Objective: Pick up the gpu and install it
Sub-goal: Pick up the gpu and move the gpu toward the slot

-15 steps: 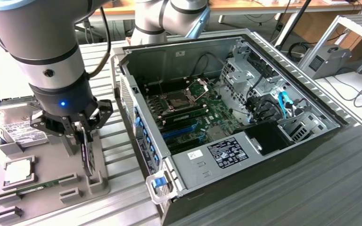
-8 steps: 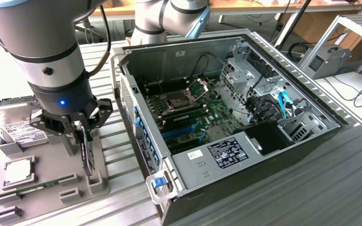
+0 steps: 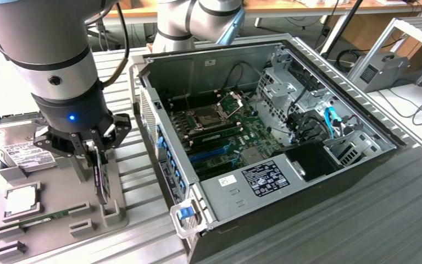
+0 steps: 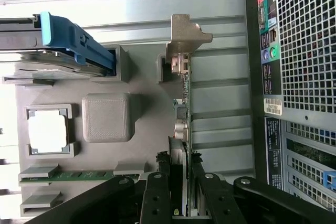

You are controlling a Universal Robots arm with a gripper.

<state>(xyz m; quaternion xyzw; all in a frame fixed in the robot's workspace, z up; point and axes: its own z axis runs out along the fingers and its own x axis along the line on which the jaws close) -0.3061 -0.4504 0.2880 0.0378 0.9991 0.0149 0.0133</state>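
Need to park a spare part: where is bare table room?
Bare ribbed table lies at the exterior view's lower right, beside the computer case. A narrow strip runs between case and grey parts holder. The holder is crowded: hard drive, gpu, gripper at it.

The thick grey-and-silver jointed arm (image 3: 50, 49) stands steeply, its last segments stacked straight above the claw. A dark cylindrical wrist (image 3: 70, 113) with a small blue light (image 3: 72, 117) sits directly over the black, linkage-driven two-finger gripper (image 3: 99, 165), which points straight down. In the wrist view the gripper (image 4: 179, 182) shows its black metal fingers (image 4: 157, 192) set partway in and parallel. One lies on each flat side of the gpu (image 4: 185, 103), a thin green card with a silver end bracket, edge-on between them. Both fingers press against it.
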